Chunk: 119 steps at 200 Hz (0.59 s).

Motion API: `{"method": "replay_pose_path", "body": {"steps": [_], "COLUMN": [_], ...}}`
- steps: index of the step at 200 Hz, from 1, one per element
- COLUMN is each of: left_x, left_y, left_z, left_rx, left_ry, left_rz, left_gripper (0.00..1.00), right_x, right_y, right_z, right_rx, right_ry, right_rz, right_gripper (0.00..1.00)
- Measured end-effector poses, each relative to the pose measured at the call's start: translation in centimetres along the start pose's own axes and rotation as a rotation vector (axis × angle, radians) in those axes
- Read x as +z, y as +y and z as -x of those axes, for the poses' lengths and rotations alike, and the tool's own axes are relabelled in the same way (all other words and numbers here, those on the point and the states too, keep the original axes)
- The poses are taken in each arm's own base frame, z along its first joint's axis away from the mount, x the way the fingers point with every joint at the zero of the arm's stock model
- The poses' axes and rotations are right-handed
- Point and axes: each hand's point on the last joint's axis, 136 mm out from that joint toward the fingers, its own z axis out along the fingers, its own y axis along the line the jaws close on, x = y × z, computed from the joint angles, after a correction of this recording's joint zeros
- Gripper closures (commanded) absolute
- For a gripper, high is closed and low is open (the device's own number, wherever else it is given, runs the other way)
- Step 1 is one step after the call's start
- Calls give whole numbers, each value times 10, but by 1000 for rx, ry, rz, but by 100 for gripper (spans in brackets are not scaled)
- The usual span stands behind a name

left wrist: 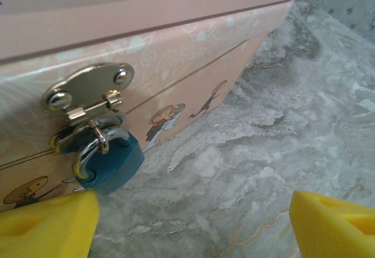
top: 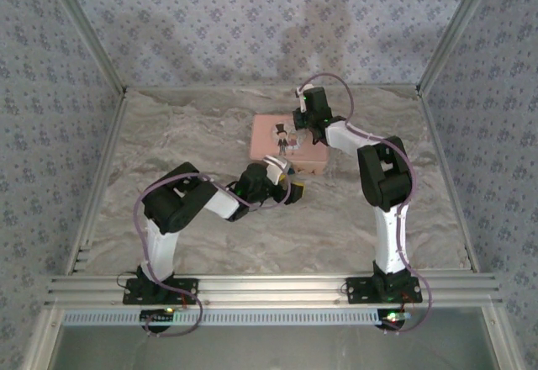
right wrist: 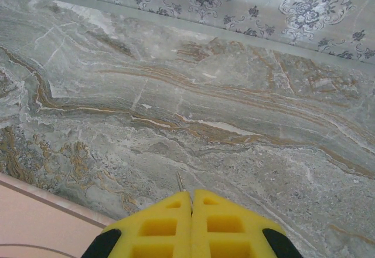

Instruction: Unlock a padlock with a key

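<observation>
My right end effector (right wrist: pixel 191 196), clamped shut, shows only a sliver of the key (right wrist: pixel 180 181), which may twist loose. My left end effector (left wrist: pixel 190 217) gapes empty beside the padlock (left wrist: pixel 112 165).

The pink tin (top: pixel 267 139) stands mid-table, its front wall blocking the way just ahead of the left gripper (left wrist: pixel 190 226), whose yellow fingers (left wrist: pixel 47 226) are spread wide over the marbled table (left wrist: pixel 281 152). The padlock (left wrist: pixel 111 164) hangs from the hasp (left wrist: pixel 88 94) close before one finger; to its right the tabletop lies open. The right gripper (right wrist: pixel 191 196), pinched on the key (right wrist: pixel 180 182), faces bare table up to the patterned wall (right wrist: pixel 234 0), the tin's edge just beside it.
</observation>
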Motion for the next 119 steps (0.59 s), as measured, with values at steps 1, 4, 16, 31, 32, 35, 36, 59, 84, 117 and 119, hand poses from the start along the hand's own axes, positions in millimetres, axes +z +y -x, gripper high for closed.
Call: {"method": "replay_pose_path", "body": {"steps": [1, 4, 16, 31, 32, 35, 36, 59, 84, 117, 119], "left_x": [0, 0, 0, -1, -1, -1, -1, -1, -1, 0, 0], "left_y": [0, -1, -4, -7, -7, -8, -8, -11, -11, -12, -12], "left_z": [0, 0, 2, 4, 4, 4, 4, 7, 8, 11, 11], "left_rx": [-2, -7, -23, -45, -46, -50, -51, -80, -102, -134, -139], "left_ry": [0, 0, -8, -22, -24, -24, -24, -41, -55, -78, -79], "left_rz": [-2, -6, -21, -36, -37, -39, -40, -56, -63, -74, -73], "left_gripper": [16, 16, 15, 14, 15, 15, 15, 16, 16, 15, 15], "right_x": [0, 0, -1, -2, -3, -3, -3, -3, -5, -11, -11], "right_y": [0, 0, 1, 2, 2, 2, 2, 4, 5, 8, 8], "right_z": [0, 0, -1, -1, -1, -1, -1, -1, -1, -2, -2], "right_rx": [0, 0, -2, -3, -3, -3, -3, -5, -6, -10, -10], "right_ry": [0, 0, 1, 1, 1, 2, 2, 3, 5, 24, 27], "right_rz": [0, 0, 1, 2, 2, 3, 3, 5, 7, 21, 22], "right_gripper": [100, 100, 100, 100, 100, 100, 100, 100, 100, 100, 100]}}
